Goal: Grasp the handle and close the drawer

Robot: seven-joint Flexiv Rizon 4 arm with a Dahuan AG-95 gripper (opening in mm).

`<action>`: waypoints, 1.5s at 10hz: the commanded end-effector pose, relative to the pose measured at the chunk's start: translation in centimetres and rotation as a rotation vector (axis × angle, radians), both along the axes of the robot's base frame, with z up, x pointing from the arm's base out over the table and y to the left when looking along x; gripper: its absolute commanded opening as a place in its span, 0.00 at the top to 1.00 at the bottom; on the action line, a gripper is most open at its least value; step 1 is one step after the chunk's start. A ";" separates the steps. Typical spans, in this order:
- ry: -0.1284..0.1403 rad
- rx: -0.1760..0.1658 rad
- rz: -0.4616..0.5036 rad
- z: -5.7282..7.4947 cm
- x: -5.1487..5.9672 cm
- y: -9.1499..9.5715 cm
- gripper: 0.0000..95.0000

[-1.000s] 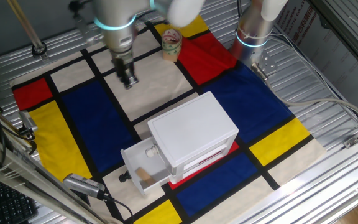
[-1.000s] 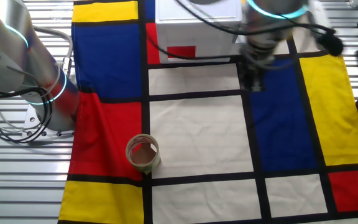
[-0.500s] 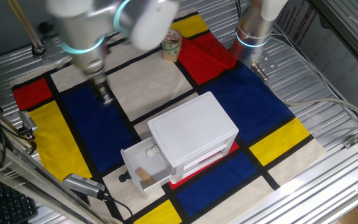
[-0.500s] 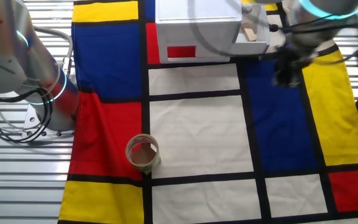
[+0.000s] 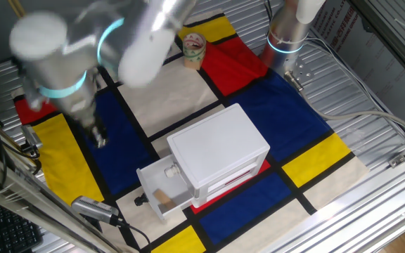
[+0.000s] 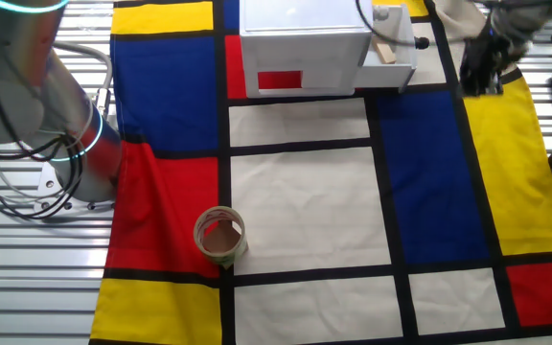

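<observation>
While the drawer (image 5: 164, 188) stays open, the hand (image 5: 98, 136) has swung left.

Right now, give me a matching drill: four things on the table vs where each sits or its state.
Things:
1. small white plastic drawer
2. round tape roll
3. dark two-finger pincer
4. white cube-like cabinet

States:
A. over the blue and yellow cloth, apart from the drawer
B. pulled open
C. on the red cloth patch
D. red label on its side

Pairs: 1-B, 2-C, 3-A, 4-D

Blurred gripper (image 5: 99, 138) pointing downward
</observation>
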State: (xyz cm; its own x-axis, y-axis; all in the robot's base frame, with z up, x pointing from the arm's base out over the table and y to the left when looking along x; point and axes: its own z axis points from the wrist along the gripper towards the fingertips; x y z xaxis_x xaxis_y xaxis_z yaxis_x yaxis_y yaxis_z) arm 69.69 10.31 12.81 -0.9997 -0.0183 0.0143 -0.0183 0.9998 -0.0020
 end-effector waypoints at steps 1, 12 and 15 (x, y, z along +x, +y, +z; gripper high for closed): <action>-0.002 -0.002 -0.013 -0.1 0.3 3.0 1.00; -0.044 -0.003 -0.050 0.3 -0.2 8.3 1.00; -0.045 -0.002 -0.055 0.3 -0.3 9.0 1.00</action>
